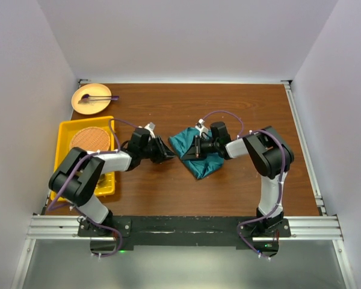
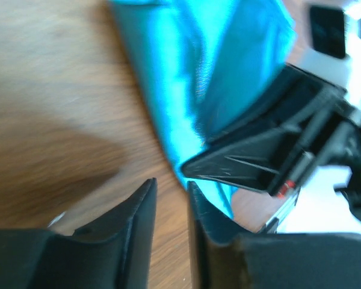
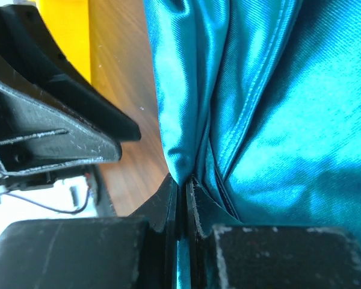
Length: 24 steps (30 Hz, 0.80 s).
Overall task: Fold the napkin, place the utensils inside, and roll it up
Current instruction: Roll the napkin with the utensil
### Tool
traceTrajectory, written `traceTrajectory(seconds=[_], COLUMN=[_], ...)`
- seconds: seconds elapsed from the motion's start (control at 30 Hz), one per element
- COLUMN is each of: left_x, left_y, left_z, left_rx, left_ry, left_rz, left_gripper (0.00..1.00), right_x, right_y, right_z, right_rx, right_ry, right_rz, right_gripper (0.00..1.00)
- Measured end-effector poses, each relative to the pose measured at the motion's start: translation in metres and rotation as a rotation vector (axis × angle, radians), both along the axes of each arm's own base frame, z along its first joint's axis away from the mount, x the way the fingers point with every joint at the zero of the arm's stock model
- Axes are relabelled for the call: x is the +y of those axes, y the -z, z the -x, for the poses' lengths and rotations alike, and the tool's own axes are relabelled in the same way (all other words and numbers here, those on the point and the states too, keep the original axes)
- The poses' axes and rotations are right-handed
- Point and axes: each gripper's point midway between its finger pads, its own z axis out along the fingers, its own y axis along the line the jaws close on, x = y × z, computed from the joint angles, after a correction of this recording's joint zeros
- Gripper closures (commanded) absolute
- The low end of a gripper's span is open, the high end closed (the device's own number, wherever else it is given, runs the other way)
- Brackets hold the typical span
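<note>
The right end effector is clamped tight on a bunched fold of the teal napkin. In its wrist view the cloth spills out toward 12 o'clock, and the pinched edge is hidden between the fingers. The left end effector stands a narrow crack apart, gripping nothing, with only bare wood in the gap. That view is blurred, and the napkin's tip at 1 o'clock is partly covered by the other arm's black finger.

From above, the crumpled napkin lies near the centre of the worktop, and what its folds enclose cannot be made out. At 9 o'clock a yellow tray holds a round woven mat, partly hidden by the left arm. At 10 o'clock a plate carries a purple-ended stick utensil, too small to identify.
</note>
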Motion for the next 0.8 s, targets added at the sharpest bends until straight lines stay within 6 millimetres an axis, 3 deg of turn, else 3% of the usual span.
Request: traceTrajectory(seconds=[0.23,0.43,0.8], left_x=[-0.025,-0.044,-0.05], left_y=[-0.017,-0.026,0.002], left_z=[-0.023,-0.049,-0.058], left_rx=[-0.089,-0.14,-0.103], left_ry=[0.069,0.087,0.097], left_rz=[0.094,0.157,0.142], left_gripper=[0.89,0.91,0.93], right_x=[-0.001,-0.006,-0.022], right_y=[0.002,0.002,0.003], right_z=[-0.004,-0.004,0.0], right_rx=[0.103,0.13,0.082], right_ry=[-0.034,-0.006,0.084], right_rz=[-0.024,-0.03,-0.005], right_gripper=[1.0,1.0,1.0])
